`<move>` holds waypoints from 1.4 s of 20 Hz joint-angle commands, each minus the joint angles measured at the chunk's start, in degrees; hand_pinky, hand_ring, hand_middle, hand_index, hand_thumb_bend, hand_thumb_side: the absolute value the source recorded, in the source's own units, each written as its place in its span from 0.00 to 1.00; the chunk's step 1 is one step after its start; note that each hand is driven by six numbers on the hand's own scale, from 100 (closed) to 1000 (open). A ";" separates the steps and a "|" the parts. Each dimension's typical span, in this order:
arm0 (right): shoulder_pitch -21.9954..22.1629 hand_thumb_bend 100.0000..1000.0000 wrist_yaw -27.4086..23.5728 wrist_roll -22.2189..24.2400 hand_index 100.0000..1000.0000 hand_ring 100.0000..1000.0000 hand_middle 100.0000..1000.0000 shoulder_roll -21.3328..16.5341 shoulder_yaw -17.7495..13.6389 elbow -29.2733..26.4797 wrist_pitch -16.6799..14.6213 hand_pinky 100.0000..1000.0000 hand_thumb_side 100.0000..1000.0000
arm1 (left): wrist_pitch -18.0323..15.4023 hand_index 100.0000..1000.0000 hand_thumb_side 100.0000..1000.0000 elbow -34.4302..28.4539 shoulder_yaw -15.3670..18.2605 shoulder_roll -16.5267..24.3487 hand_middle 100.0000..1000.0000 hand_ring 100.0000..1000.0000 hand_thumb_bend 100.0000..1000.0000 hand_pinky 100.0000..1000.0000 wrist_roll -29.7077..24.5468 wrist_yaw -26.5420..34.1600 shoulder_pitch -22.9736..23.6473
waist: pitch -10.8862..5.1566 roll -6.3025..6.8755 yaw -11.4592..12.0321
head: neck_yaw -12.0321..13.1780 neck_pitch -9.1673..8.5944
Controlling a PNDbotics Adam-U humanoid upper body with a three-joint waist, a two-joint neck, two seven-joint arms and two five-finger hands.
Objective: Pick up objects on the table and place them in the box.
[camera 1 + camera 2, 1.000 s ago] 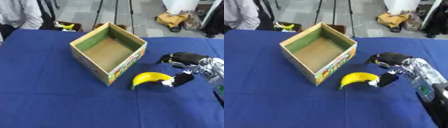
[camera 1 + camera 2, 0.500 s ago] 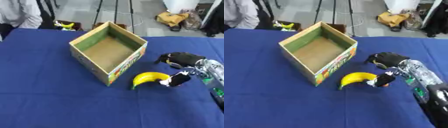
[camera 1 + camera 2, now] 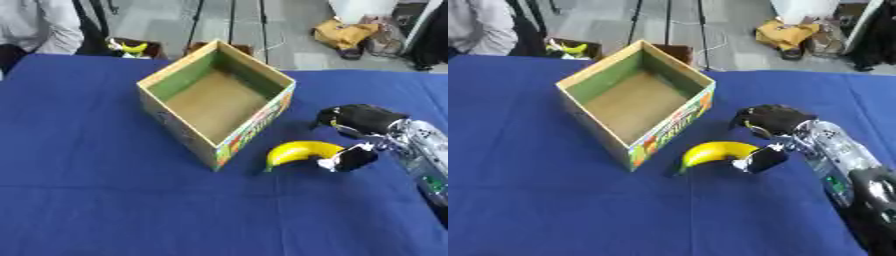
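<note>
On the blue table (image 3: 96, 200), the right hand (image 3: 772, 132) reaches in from three o'clock, fingers and thumb spread apart around the right end of the yellow banana (image 3: 713, 151), which lies just beside the open cardboard box (image 3: 633, 100) at its five o'clock corner

yellow banana (image 3: 300, 150), blue tablecloth (image 3: 96, 200), green-walled brown-floored box (image 3: 217, 99), black hand (image 3: 770, 120)

Head stereo pair, looking down, sharing box (image 3: 216, 100) and table (image 3: 79, 200)
</note>
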 commanded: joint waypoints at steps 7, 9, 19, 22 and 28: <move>-0.50 0.21 -1.26 0.97 0.80 0.80 0.71 -1.53 -0.25 -2.44 -0.27 0.68 0.64 | 0.02 0.41 1.00 -0.88 -0.09 0.45 0.34 0.24 0.00 0.15 -0.37 -0.26 -0.43 | -0.99 0.22 -0.25 | -0.07 -0.64; -0.42 0.23 -1.44 1.08 0.79 0.80 0.70 -1.61 -0.18 -2.71 -0.25 0.68 0.64 | 0.04 0.41 1.00 -0.88 -0.09 0.45 0.34 0.24 0.00 0.15 -0.40 -0.26 -0.42 | -1.03 0.23 -0.28 | -0.09 -0.67; -0.05 0.26 -1.22 2.68 0.81 0.80 0.68 -1.00 0.03 -2.27 -0.60 0.68 0.65 | 0.07 0.41 1.00 -0.88 -0.05 0.30 0.34 0.24 0.00 0.15 -0.60 -0.35 -0.39 | -0.82 0.26 -0.16 | -0.26 -0.87; -0.10 0.22 -1.39 2.21 0.79 0.80 0.67 -0.95 0.03 -2.30 -0.43 0.68 0.66 | 0.10 0.41 1.00 -0.88 -0.06 0.28 0.34 0.24 0.00 0.15 -0.64 -0.39 -0.40 | -0.77 0.23 -0.18 | -0.25 -0.81; -0.02 0.23 -1.29 1.68 0.74 0.79 0.61 -0.95 0.10 -2.42 -0.25 0.67 0.64 | 0.15 0.41 1.00 -0.88 -0.02 0.23 0.34 0.24 0.00 0.15 -0.69 -0.42 -0.41 | -0.74 0.16 -0.16 | -0.29 -0.86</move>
